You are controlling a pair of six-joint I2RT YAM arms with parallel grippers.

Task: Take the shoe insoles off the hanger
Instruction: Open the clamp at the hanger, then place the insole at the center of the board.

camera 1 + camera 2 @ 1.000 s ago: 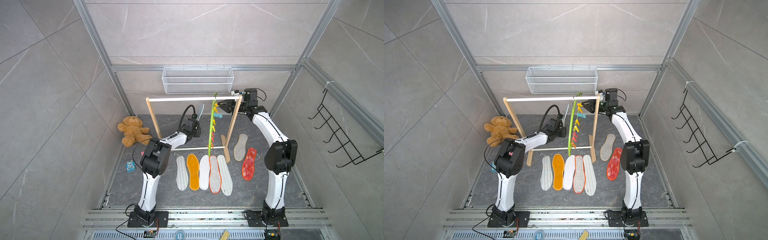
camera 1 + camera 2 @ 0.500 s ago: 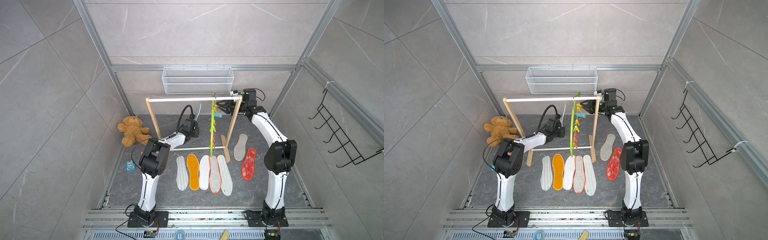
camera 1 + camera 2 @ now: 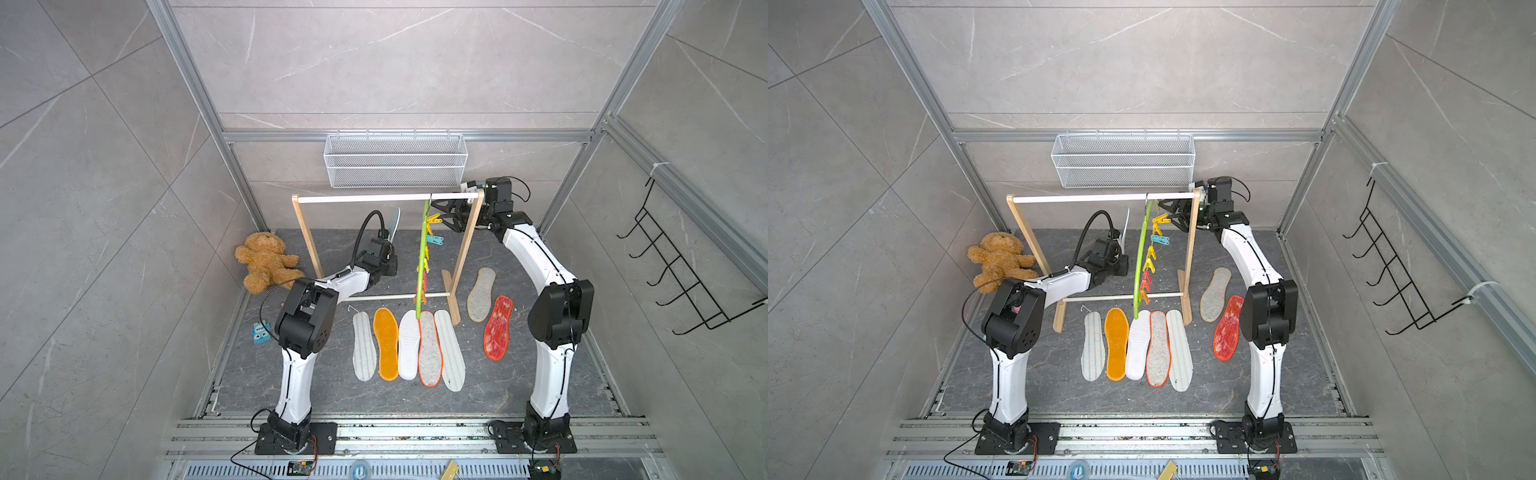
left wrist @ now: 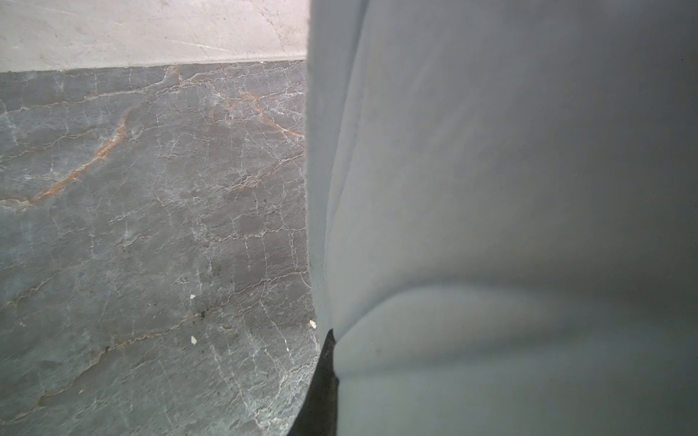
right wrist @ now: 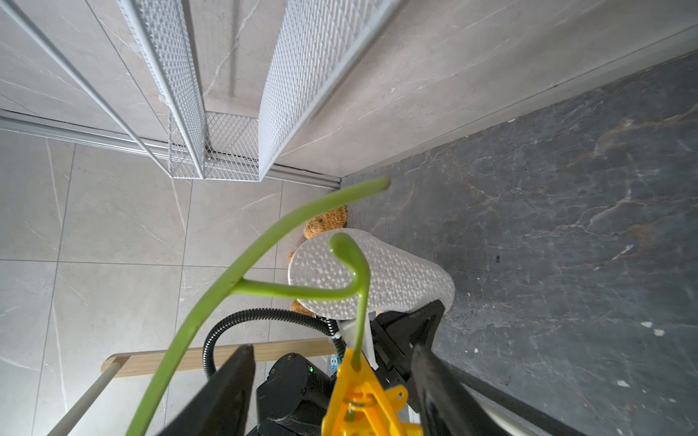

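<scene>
Beside hanger (image 3: 422,257), right end effector (image 5: 332,353) apart, left end effector (image 3: 390,245) seemingly clamping insole (image 3: 395,222) edge

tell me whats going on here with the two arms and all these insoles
The left gripper is shut on a blue-grey insole, holding it upright beside the green hanger that hangs on the wooden rack. The right gripper is open, its jaws either side of a yellow clip near the hanger's top. Seven insoles lie on the floor, and none shows on the clips.
</scene>
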